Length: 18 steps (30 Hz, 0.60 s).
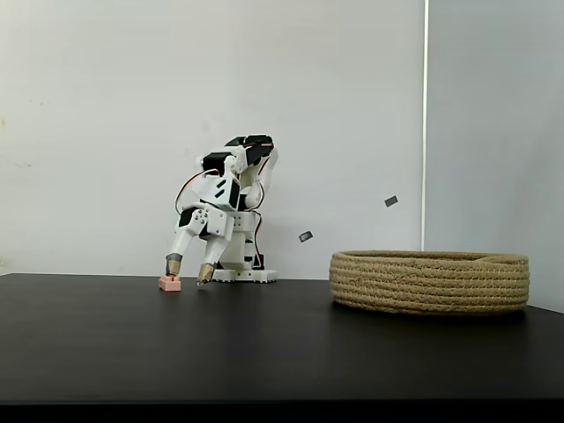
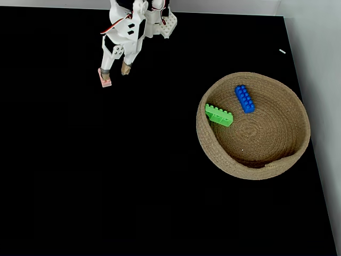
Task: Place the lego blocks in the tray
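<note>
Reaching for the pink brick at the counter's far left, the fingers are spread, one touching it; closing around it is needed before carrying to the tray, where blue and green lie.

Pale pink brick flat on the black bench, well apart from the woven rope tray. Blue brick and green brick already lying inside — green up against the left wall, blue toward the back.

Bare worktop lies open between gripper and basket; only the basket's raised wall intervenes.
</note>
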Motion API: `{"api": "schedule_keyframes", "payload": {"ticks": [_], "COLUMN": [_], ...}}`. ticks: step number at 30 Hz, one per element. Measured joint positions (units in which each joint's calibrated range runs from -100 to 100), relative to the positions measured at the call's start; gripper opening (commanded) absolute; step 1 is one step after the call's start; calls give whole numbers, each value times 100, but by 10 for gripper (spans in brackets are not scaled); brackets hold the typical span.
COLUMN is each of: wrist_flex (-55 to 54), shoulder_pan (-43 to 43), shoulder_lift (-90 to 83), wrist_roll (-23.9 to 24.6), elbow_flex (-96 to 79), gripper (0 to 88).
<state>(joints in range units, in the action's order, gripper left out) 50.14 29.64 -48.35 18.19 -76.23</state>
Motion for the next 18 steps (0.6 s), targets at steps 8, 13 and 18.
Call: {"api": "schedule_keyframes", "payload": {"ticks": [8,13,18], "wrist_flex": [-16,682,1356], "shoulder_pan": [-171,-41,236], "shoulder_lift": [-263,-331,-271], "wrist_roll": [-98,-308,-547], "elbow_flex": [0,601,840], "gripper": [361,426,468]}}
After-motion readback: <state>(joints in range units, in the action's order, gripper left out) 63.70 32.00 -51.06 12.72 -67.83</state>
